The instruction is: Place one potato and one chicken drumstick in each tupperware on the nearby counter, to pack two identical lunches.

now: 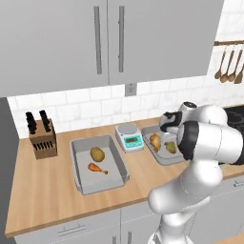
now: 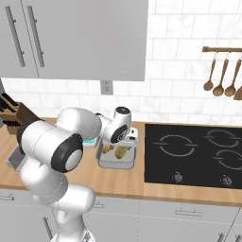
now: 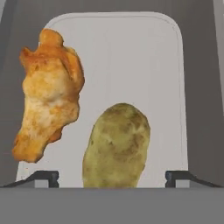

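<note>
Digital scale (image 1: 129,137) taken as landmark, on the wooden counter (image 1: 47,190) against the tiled wall.

Left of the scale: a grey tupperware (image 1: 79,167) holding one potato (image 1: 97,154) and one chicken drumstick (image 1: 96,168), lying apart from each other.

Right of the scale: a second tupperware (image 1: 151,132), partly hidden by the arm. Inside it, a second drumstick (image 3: 47,98) and a second potato (image 3: 116,151), side by side and close together on the pale floor.

Gripper (image 3: 112,177) above that right-hand tupperware. Jaws apart, one fingertip (image 3: 43,177) at each side of the potato, not touching it; nothing held.

Further left of the scale: knife block (image 1: 43,136). Well right: black cooktop (image 2: 194,153).
</note>
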You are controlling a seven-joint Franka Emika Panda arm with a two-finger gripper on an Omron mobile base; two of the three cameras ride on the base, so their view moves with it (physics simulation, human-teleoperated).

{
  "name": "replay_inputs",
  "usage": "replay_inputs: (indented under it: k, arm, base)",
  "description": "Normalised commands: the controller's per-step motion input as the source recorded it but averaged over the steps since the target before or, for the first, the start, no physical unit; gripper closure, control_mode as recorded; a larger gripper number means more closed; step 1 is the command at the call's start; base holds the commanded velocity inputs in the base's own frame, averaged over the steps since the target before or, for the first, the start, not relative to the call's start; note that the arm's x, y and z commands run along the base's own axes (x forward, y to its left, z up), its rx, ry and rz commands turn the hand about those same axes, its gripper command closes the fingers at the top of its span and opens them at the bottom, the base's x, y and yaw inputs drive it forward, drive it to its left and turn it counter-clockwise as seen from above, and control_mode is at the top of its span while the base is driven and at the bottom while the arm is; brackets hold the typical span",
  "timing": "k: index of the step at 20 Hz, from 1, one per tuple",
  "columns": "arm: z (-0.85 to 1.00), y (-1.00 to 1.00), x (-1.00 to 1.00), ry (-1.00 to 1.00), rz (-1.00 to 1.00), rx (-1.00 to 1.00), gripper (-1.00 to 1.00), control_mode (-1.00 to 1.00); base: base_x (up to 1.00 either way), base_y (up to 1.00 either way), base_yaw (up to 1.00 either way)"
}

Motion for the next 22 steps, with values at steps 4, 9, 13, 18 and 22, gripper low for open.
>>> replay_inputs:
  k: [4, 9, 13, 18, 22]
  arm:
    - [0.81, 0.00, -0.98, -0.25, 0.00, 0.00, -1.00, -1.00]
    - [0.70, -0.18, -1.00, -0.41, 0.00, 0.00, -1.00, -1.00]
    - [0.29, -0.39, -0.93, -0.50, 0.01, 0.10, -1.00, -1.00]
    - [0.00, -0.73, -0.76, -0.23, 0.04, 0.35, -1.00, -1.00]
    - [0.02, -0.82, -0.62, -0.23, 0.00, 0.42, -1.00, -1.00]
  base:
    - [0.00, 0.00, 0.00]
    - [0.00, 0.00, 0.00]
    - [0.00, 0.00, 0.00]
    - [0.00, 0.00, 0.00]
    - [0.00, 0.00, 0.00]
